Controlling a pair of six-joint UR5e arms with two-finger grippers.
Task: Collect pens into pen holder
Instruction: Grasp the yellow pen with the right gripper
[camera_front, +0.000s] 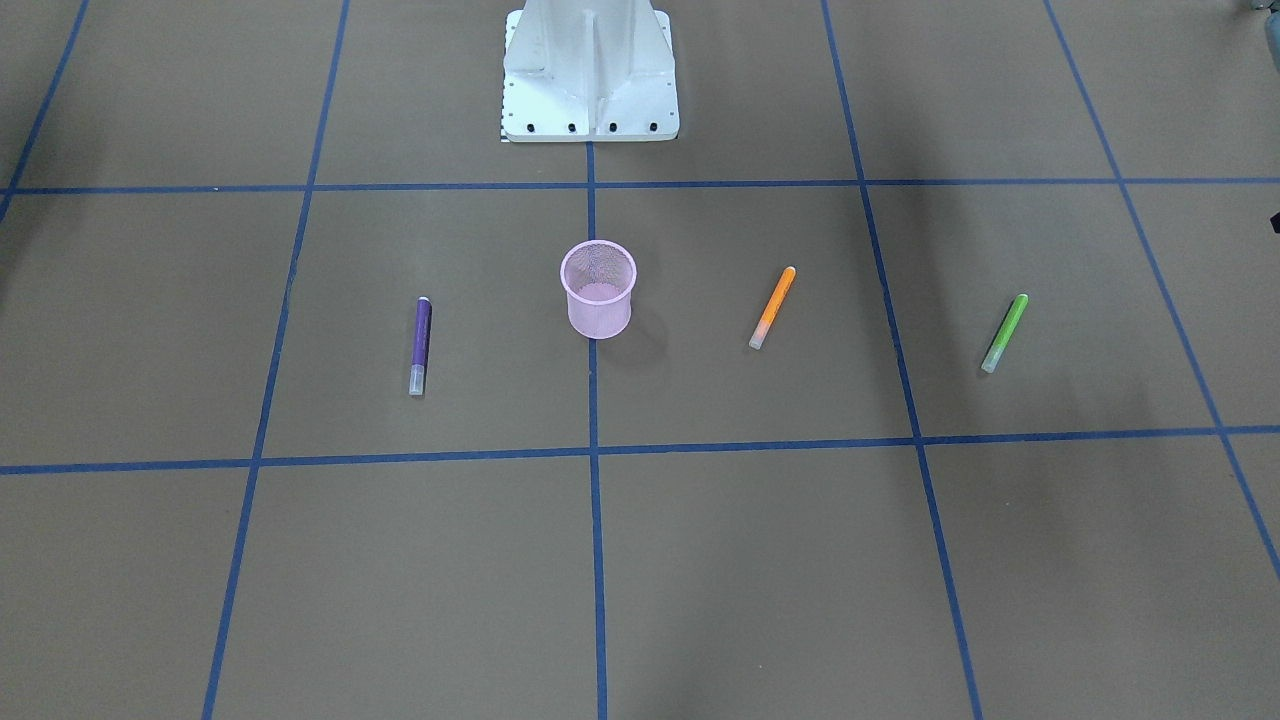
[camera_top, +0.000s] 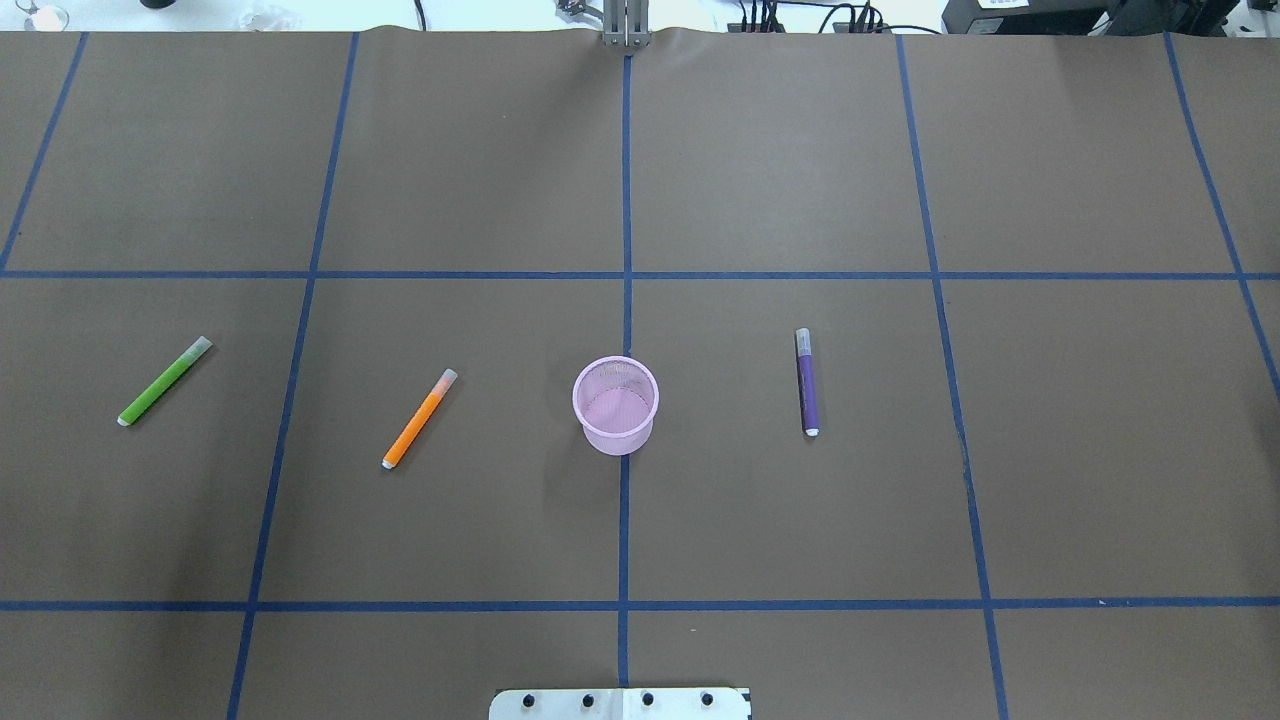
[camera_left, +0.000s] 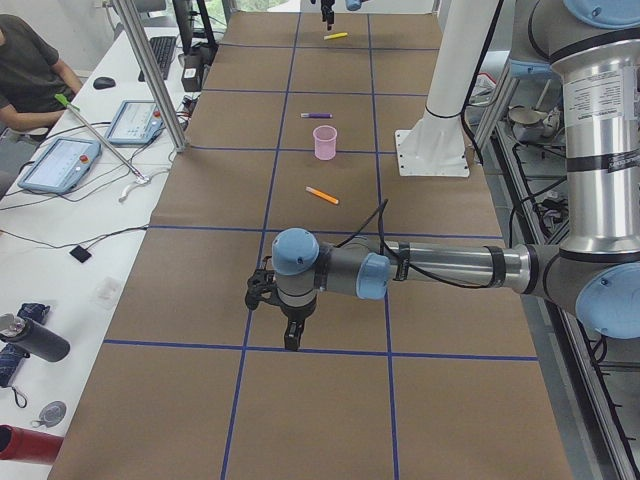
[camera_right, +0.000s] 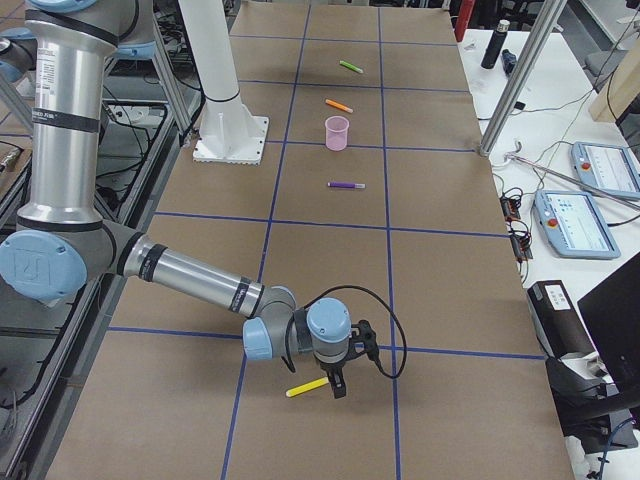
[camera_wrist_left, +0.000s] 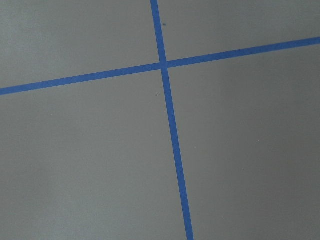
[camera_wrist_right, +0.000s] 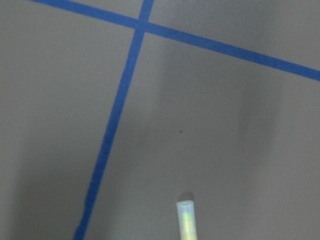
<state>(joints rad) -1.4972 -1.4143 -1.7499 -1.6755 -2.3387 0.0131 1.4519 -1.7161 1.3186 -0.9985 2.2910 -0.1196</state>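
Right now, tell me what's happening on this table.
The cup stands empty in the middle of the table. The purple pen lies on one side of it, the orange pen and green pen on the other, untouched. The right hand is low beside the yellow pen at one end of the table; its grip is empty, but whether open or closed cannot be told. The left hand hangs over bare table at the opposite end.

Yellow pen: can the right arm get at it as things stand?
Probably yes. The right tool hangs just beside the yellow pen, which lies flat, with nothing between them.
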